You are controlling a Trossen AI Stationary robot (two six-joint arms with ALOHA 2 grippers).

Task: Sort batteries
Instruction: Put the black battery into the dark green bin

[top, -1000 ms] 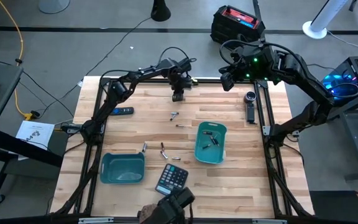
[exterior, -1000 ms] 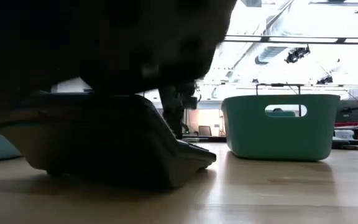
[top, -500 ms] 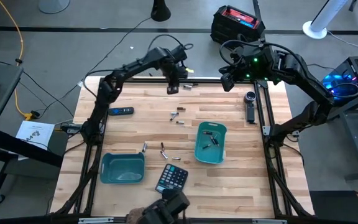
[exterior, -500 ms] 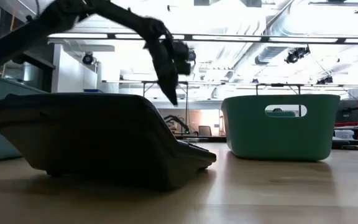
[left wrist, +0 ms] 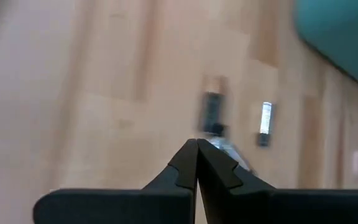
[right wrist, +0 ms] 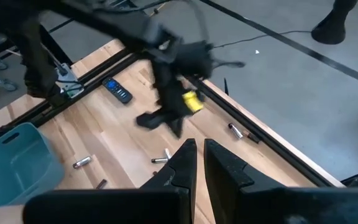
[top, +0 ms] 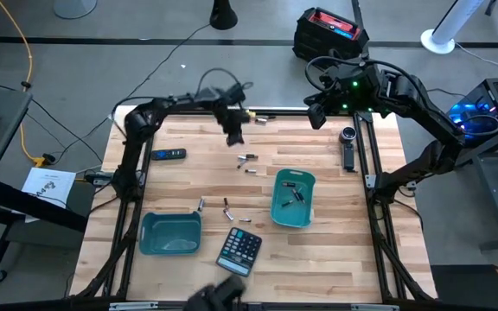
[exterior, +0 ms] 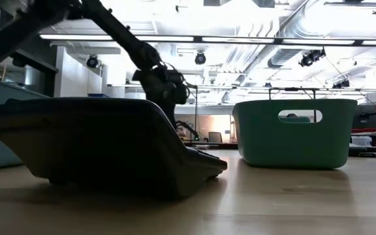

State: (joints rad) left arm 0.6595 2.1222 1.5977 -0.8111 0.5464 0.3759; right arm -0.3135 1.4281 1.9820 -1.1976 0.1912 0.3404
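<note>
High view: left gripper hangs over the far part of the bench, fingers together, nothing visibly held. Right gripper waits beyond the far edge, off the wood. Batteries lie loose mid-bench: a pair just near the left gripper, one below them, one or two on the far rail, a few between the two bins near the calculator. Right bin holds a few batteries; left bin looks empty, though I cannot be sure. Judged: sorting begun, most pieces still to go. A black remote sits near the left edge.

Low view: calculator fills the foreground, right bin behind it, the left arm above; batteries hidden.

Left wrist view: fingers meet at the tips; two or three batteries blurred on the wood ahead, teal bin corner beyond.

Right wrist view: own fingers nearly closed, a thin gap, nothing between them; left arm over the far rail.

Room: open wood around the middle batteries; rail pieces sit tight against the frame, awkward to reach.
</note>
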